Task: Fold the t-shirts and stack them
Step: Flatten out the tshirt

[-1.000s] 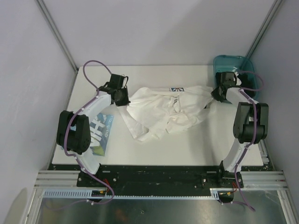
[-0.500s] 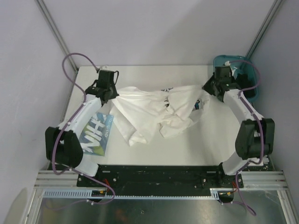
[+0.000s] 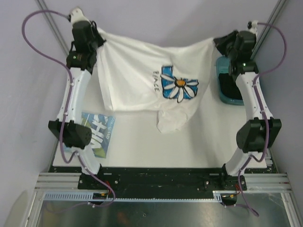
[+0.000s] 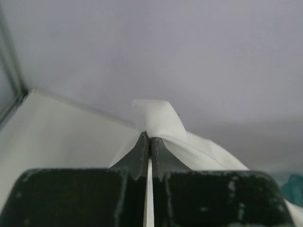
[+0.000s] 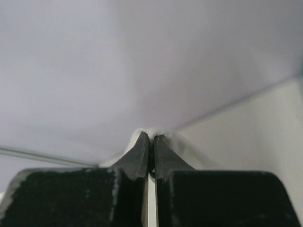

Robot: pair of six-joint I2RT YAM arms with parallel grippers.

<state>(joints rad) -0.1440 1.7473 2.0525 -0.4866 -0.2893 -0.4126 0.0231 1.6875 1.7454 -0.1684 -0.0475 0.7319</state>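
A white t-shirt with a blue square daisy print (image 3: 142, 80) hangs spread in the air between both arms, its lower end drooping toward the table. My left gripper (image 3: 97, 39) is shut on its upper left corner; white cloth (image 4: 158, 120) sticks out past the tips of my left gripper (image 4: 150, 138). My right gripper (image 3: 218, 41) is shut on its upper right corner; a thin rim of cloth (image 5: 182, 142) wraps round the tips of my right gripper (image 5: 151, 137). A flat printed sheet with a light-blue graphic (image 3: 97, 133) lies at the table's left front.
A teal plastic bin (image 3: 232, 87) stands at the table's (image 3: 142, 146) far right, under my right arm. Grey walls and metal frame posts close in the back and sides.
Both arms have risen and swung up and apart. The daisy t-shirt has gone from a crumpled heap on the table to hanging spread out in the air.
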